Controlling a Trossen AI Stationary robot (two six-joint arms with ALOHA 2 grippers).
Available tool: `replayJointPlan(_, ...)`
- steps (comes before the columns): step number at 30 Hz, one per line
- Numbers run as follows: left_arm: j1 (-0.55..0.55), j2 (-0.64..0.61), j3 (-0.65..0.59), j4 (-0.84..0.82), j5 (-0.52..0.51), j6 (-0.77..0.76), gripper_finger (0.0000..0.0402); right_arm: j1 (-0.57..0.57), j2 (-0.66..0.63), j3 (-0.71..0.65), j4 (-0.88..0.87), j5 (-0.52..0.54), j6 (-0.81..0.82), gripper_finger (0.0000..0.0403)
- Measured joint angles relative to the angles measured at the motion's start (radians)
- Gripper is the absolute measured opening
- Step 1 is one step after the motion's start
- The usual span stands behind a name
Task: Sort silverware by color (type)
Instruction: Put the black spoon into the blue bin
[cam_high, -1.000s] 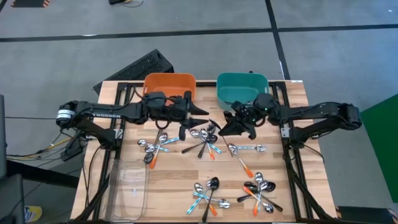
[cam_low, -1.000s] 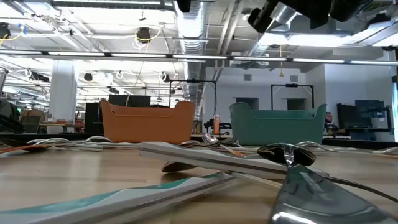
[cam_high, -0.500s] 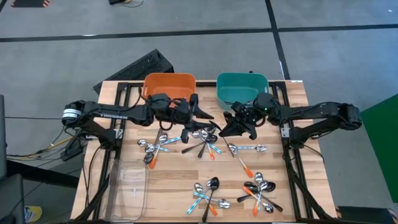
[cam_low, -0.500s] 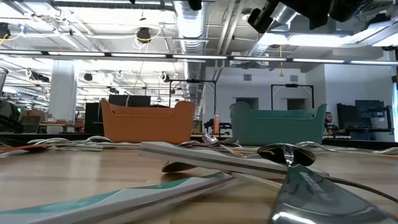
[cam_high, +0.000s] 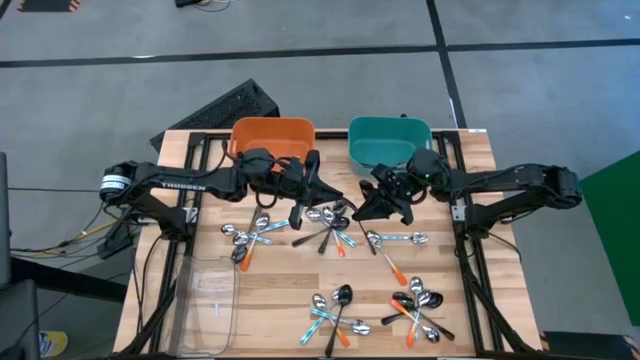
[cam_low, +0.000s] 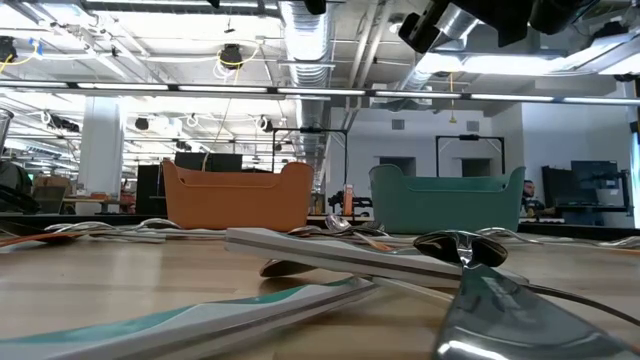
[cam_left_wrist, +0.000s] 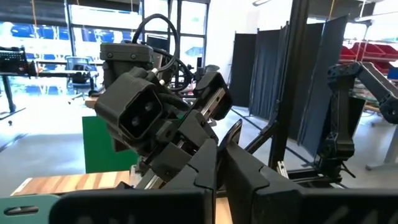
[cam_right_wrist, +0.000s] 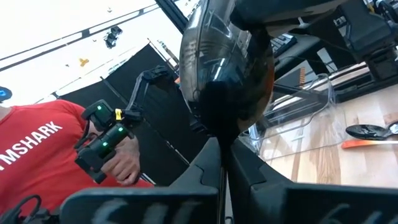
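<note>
Left tool swung nearer the orange bin.

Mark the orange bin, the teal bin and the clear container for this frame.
orange bin (cam_high: 272, 126): high view, far rim.
teal bin (cam_high: 390, 124): high view, far rim.
clear container (cam_high: 208, 300): high view, bare floor of the see-through tray at the table's near left corner.

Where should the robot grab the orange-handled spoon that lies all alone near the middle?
By its orange handle, from straight above, fingers across it. The spoon lies flat on the table, clear of the piles, and the handle is slim and straight.
</note>
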Motion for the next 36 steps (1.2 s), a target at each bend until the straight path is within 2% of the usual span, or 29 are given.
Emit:
replayJointPlan(4, 0.002, -0.009, 0.000, -0.036, -0.068, -0.004, 0.0001, -0.001, 0.000, 0.000, -0.024, 0.047, 0.002, 0.0032)
replayJointPlan(10, 0.056, -0.116, 0.000, -0.330, -0.217, 0.001, 0.0001, -0.049, -0.002, 0.000, -0.175, 0.222, -0.002, 0.0095)
replayJointPlan(14, 0.107, -0.203, 0.000, -0.467, -0.237, 0.014, 0.0001, -0.094, -0.002, 0.000, -0.263, 0.300, 0.001, 0.0137)
replayJointPlan(18, 0.123, -0.235, 0.000, -0.454, -0.247, 0.003, 0.0001, -0.141, -0.003, 0.000, -0.302, 0.364, 0.012, 0.0162)
replayJointPlan(23, 0.123, -0.192, 0.001, -0.402, -0.305, -0.041, 0.0001, -0.150, -0.020, 0.005, -0.215, 0.382, -0.078, 0.0169)
replayJointPlan(32, 0.127, -0.111, 0.000, -0.360, -0.340, -0.070, 0.0000, -0.158, 0.005, 0.120, -0.424, 0.386, -0.293, 0.0190)
replayJointPlan(36, 0.136, -0.111, 0.000, -0.331, -0.343, -0.072, 0.0000, -0.170, 0.043, 0.152, -0.468, 0.398, -0.320, 0.0195)
